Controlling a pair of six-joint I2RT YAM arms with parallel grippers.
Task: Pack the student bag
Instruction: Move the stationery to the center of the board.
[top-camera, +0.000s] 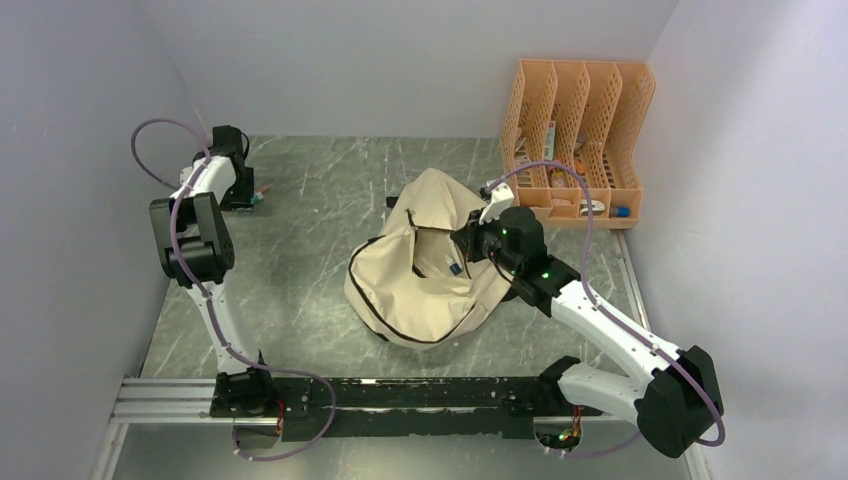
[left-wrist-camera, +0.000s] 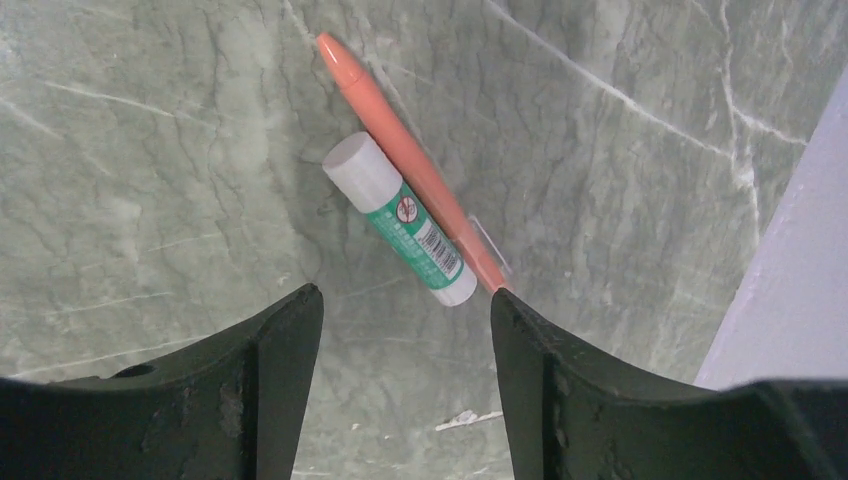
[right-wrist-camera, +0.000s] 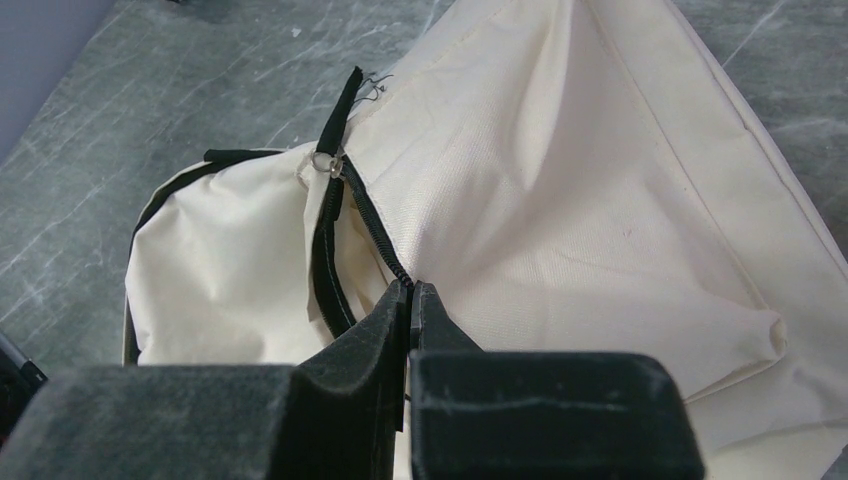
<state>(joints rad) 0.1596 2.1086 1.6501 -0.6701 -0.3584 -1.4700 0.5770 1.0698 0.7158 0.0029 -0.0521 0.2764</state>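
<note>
Top external view first: finds the soft cream fabric student bag (top-camera: 430, 270) with black zippers slumped mid-table on the grey-green marbled table (top-camera: 300, 300), mouth gaping toward the right tool (top-camera: 472, 243). Shows that tool, through the right wrist view, pinched fully together on the bag's black zipper edge (right-wrist-camera: 372, 225); probably meant to lift the lip and hold the opening wide for dropping things in. Places the orange perforated plastic file organizer (top-camera: 580, 140) behind the bag and to its right, against the back wall, with a few small items in its slots, too small to name. Puts the left tool (left-wrist-camera: 405, 295) far to the bag's left, near the back corner, jaws spread and holding nothing. Hovers there above a white-capped green glue stick (left-wrist-camera: 400, 218) and an orange pen (left-wrist-camera: 410, 150), lying side by side and touching on the bare table, well apart from the bag. Looks like a pick being lined up, with the near ends of both items sitting between the fingertips. Risks catching pen and stick together, or nudging one away, if closed as placed. Calls for centring on one item before closing, then a carry across to the held-open mouth.
</note>
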